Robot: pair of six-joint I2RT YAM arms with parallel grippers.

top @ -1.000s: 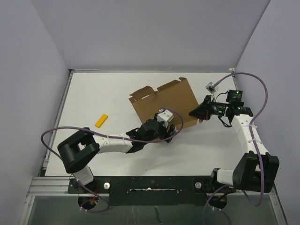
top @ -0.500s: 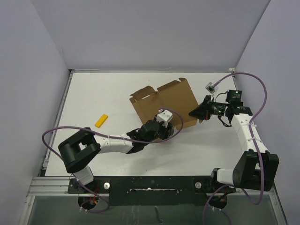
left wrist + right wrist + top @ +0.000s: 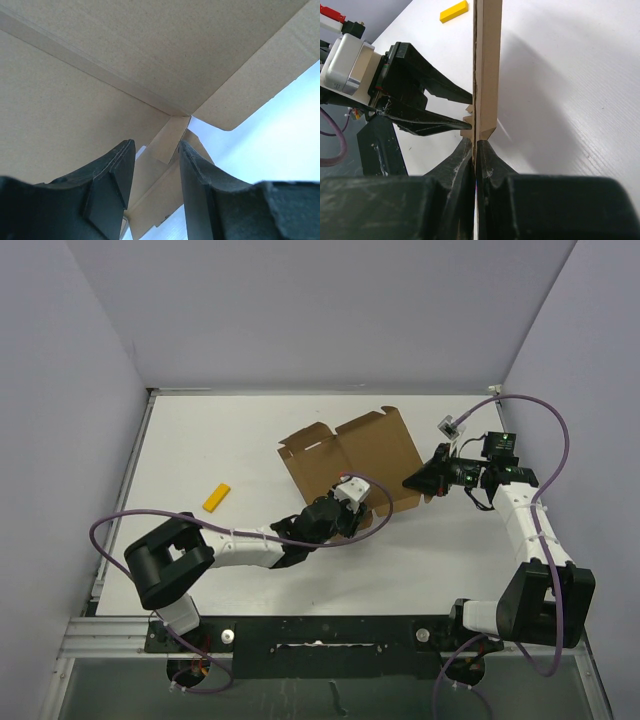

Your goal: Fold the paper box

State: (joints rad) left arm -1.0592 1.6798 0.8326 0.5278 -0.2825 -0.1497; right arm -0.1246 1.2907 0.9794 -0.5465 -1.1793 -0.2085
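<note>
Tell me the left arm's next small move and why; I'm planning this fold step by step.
Probably ease the left gripper slightly forward and close it on the small tab between its open fingers. The right gripper is shut on the edge of the paper box, steadying it, while the tab lies just past the left fingertips, ungripped.

Paper box (image 3: 352,452): plain brown cardboard, even in tone, with the shaded faces a darker tan in the left wrist view. Left gripper (image 3: 155,150) and right gripper (image 3: 475,146) are both matt black; arms (image 3: 238,539) white with black joints, cables (image 3: 108,528) purple. Table (image 3: 200,440) white with faint fine ribbing, small block (image 3: 216,497) bright yellow, walls (image 3: 300,310) pale grey-lilac.
</note>
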